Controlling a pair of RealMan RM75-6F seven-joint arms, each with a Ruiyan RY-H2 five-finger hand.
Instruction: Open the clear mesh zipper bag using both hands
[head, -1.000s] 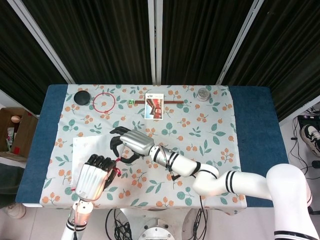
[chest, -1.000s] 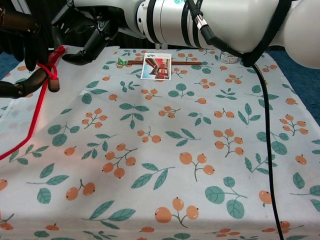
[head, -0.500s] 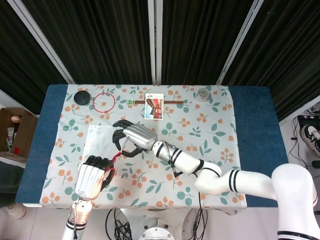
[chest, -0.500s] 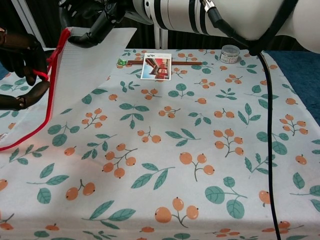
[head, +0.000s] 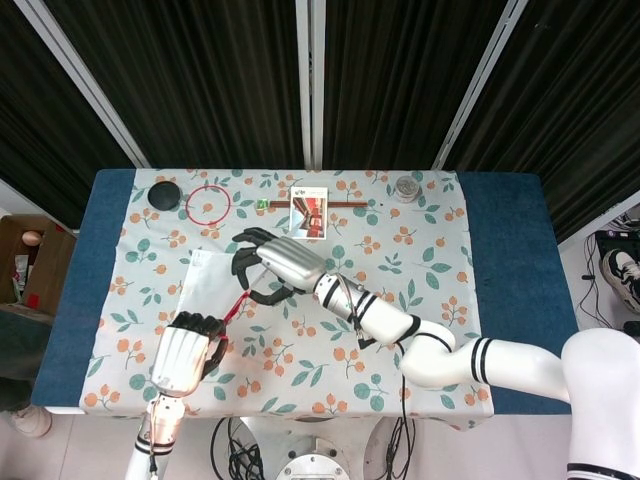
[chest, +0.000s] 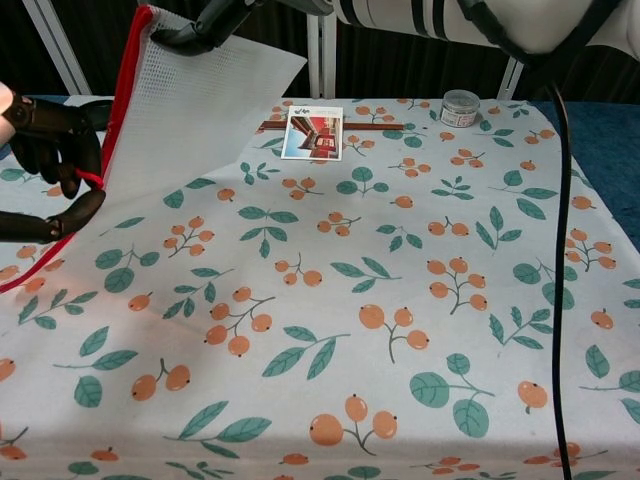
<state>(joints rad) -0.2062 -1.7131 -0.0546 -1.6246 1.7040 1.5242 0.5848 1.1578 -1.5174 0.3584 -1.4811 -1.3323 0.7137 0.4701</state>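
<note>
Red-edged mesh bag (chest: 205, 105), lifted taut

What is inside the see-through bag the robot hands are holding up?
Nothing shows inside the bag: through its mesh you see only white. The left robot hand and right robot hand cover small bits near its red edge.

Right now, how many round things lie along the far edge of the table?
3. A black disc at the far left, a red ring just right of it, and a small round tin at the far right. More may be hidden behind the mesh bag.
</note>
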